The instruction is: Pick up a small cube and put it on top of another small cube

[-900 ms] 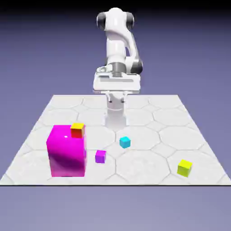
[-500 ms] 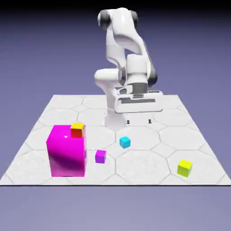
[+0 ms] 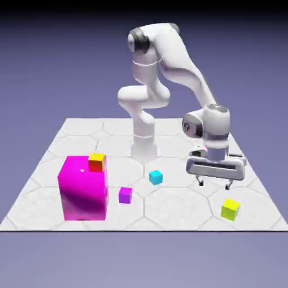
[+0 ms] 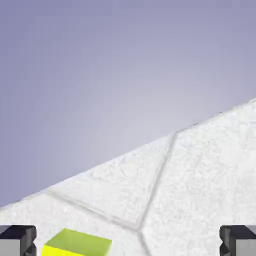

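Lime small cube (image 3: 230, 209) sits on the desk (image 3: 180, 211) near its front edge, at the exterior view's right. Above it hangs the gripper (image 3: 215, 183), spread wide and holding nothing

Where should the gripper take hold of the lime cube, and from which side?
Probably from straight above, closing on two opposite vertical faces of the lime cube. It sits flat on the table with nothing beside it, and the open gripper hovers near it.

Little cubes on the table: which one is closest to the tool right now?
The lime cube, alone at the exterior view's right, just below the open tool. The cyan cube and purple cube lie farther away.
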Motion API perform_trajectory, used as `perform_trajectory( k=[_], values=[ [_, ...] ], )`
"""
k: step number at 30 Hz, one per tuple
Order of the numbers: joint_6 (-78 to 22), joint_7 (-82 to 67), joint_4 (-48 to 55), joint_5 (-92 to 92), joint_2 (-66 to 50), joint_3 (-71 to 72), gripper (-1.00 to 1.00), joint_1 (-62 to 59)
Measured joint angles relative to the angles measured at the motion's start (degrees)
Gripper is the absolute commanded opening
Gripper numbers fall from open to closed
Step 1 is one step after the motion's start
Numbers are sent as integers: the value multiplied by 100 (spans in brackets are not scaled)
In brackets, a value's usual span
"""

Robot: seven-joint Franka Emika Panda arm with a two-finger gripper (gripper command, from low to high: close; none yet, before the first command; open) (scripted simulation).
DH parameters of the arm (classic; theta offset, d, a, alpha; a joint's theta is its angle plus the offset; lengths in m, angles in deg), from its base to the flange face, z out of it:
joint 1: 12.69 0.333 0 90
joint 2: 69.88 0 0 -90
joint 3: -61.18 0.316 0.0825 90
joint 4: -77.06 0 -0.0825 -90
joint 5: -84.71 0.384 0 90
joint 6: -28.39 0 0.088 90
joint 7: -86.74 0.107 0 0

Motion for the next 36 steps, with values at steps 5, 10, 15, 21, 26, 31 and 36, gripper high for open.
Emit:
perform_trajectory(
  k=[5, 10, 15, 21, 26, 31, 36],
  values=[
    [-457, 1246, 612, -266, -928, 448, 0, 60],
    [-30, 1636, 829, -658, -1667, 107, 0, 400],
    [-3, 1646, 835, -673, -1694, 90, -100, 415],
    [-424, 930, 93, 99, -471, 79, -100, -246],
    [-277, 106, -945, 789, 530, -663, -100, -792],
    [-130, -716, -1983, 1479, 1530, -1403, -100, -1436],
    [17, -1539, -3022, 2169, 2532, -2147, -100, -1900]
  ],
)
